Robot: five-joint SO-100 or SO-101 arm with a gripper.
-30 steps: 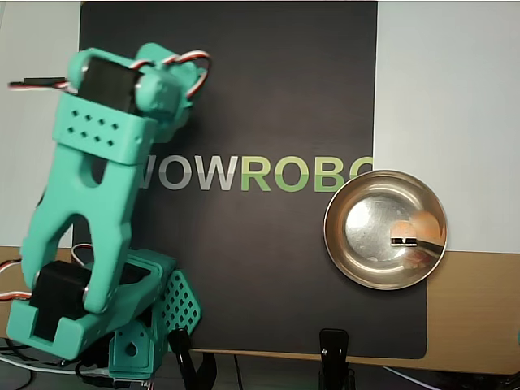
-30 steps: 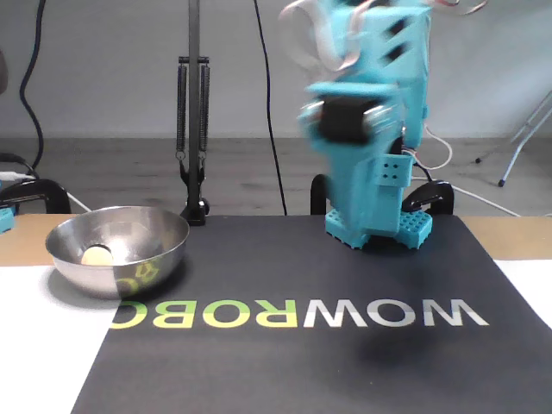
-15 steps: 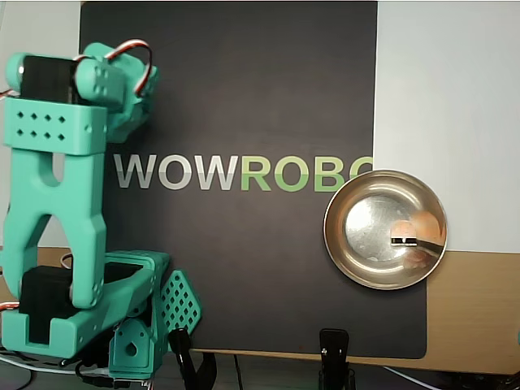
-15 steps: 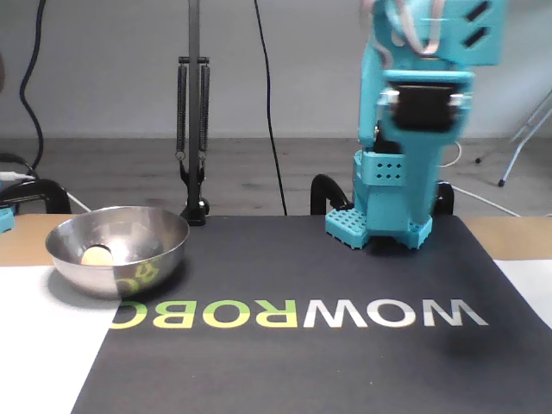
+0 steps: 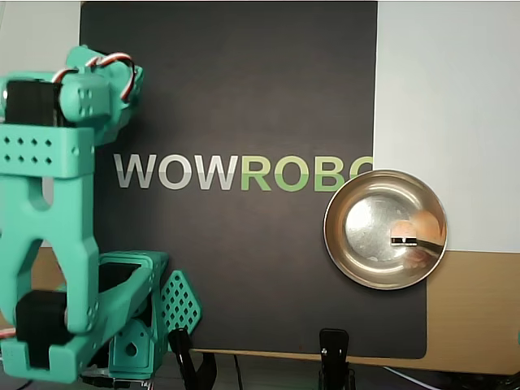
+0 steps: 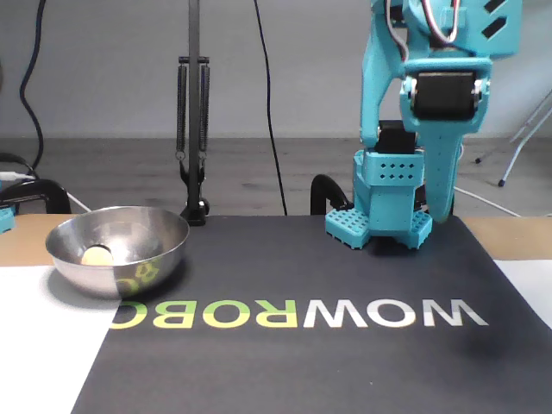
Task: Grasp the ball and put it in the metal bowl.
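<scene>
The metal bowl [image 5: 349, 244] sits at the right edge of the black mat in the overhead view and at the left [image 6: 147, 250] in the fixed view. The peach-orange ball [image 5: 424, 221] lies inside it against the wall, also showing low in the bowl [image 6: 97, 255] in the fixed view. The teal arm [image 5: 49, 203] is folded back over its base, far from the bowl. My gripper [image 6: 440, 214] hangs pointing down above the mat, its fingers together as one tapered blade, holding nothing. From overhead the wrist hides its tips.
The black mat [image 5: 244, 97] carries the printed WOWROBO letters [image 6: 293, 314]. White sheets flank it on a wooden table. A clamp [image 5: 335, 357] grips the near edge, and a spring-arm stand [image 6: 191, 129] with cables rises behind the bowl.
The arm has swung away from the bowl, to the left in the overhead view, and settled upright over its base. Ball and bowl have not moved.
</scene>
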